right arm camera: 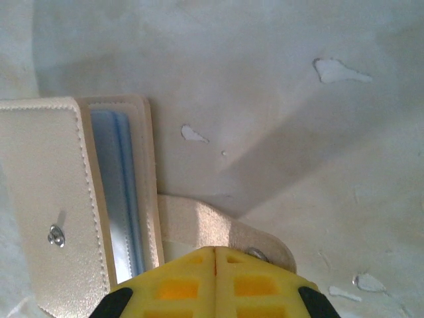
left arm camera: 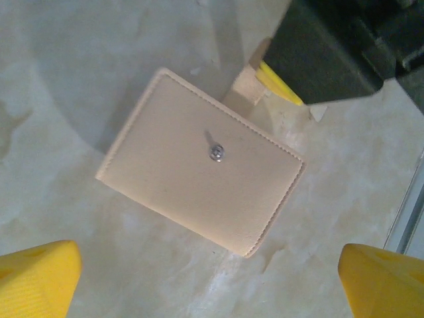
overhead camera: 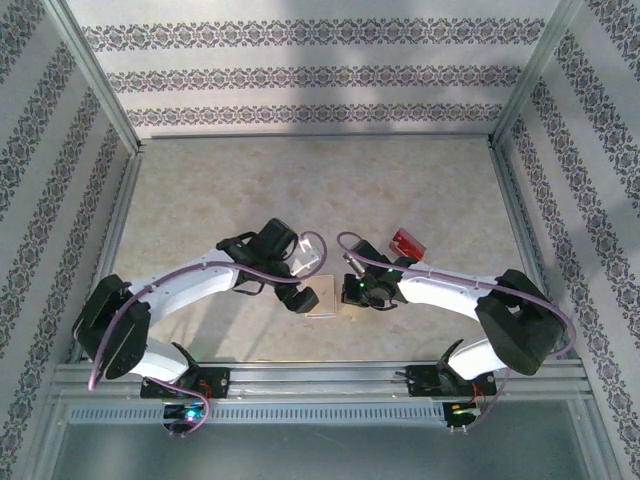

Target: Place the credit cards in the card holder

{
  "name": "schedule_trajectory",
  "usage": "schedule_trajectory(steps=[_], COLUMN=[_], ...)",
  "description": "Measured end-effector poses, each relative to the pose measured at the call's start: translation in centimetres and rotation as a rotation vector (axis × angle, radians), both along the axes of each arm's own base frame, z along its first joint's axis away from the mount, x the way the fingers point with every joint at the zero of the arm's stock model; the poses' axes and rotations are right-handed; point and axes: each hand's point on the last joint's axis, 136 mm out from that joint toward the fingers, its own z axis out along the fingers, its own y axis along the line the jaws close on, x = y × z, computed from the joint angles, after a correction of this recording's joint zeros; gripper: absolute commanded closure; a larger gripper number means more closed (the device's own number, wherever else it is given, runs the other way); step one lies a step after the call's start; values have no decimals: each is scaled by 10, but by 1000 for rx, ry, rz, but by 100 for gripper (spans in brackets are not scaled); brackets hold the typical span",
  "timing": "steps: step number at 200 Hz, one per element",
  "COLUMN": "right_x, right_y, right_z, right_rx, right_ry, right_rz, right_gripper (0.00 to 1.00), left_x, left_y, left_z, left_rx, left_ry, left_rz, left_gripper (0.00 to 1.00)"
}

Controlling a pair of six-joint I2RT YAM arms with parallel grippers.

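Observation:
The tan card holder (left arm camera: 199, 175) lies folded on the table with its snap stud facing up, between the two grippers (overhead camera: 322, 300). My left gripper (left arm camera: 211, 281) hovers over it, open, its yellow fingertips (left arm camera: 36, 278) wide apart with nothing between them. My right gripper (right arm camera: 215, 250) is shut, its tips together right over the holder's snap tab (right arm camera: 212, 225); the tab lies flat behind both fingers, not pinched in their seam. Grey-blue pockets (right arm camera: 116, 192) show at the holder's open edge. A red credit card (overhead camera: 407, 243) lies on the table behind the right wrist.
Patterned walls and metal rails (overhead camera: 110, 230) close in the beige table on three sides. The two arms (overhead camera: 200, 275) meet near the front middle. Open tabletop (overhead camera: 320, 180) stretches behind them.

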Motion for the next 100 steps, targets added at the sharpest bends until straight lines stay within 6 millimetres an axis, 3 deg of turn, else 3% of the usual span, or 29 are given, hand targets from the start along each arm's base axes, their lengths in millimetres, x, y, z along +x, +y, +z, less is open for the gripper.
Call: schedule_trajectory(steps=[58,100], right_x=[-1,-1], right_y=[0,1], right_z=[-12,-13], right_rx=[16,70], right_ry=[17,1], right_rz=[-1,-8], right_gripper=[95,95], left_x=[-15,-23], left_y=[-11,-24], left_z=[-22,-41], left_rx=[106,223], left_ry=[-39,-183], left_rz=[-81,-174], left_gripper=[3,6])
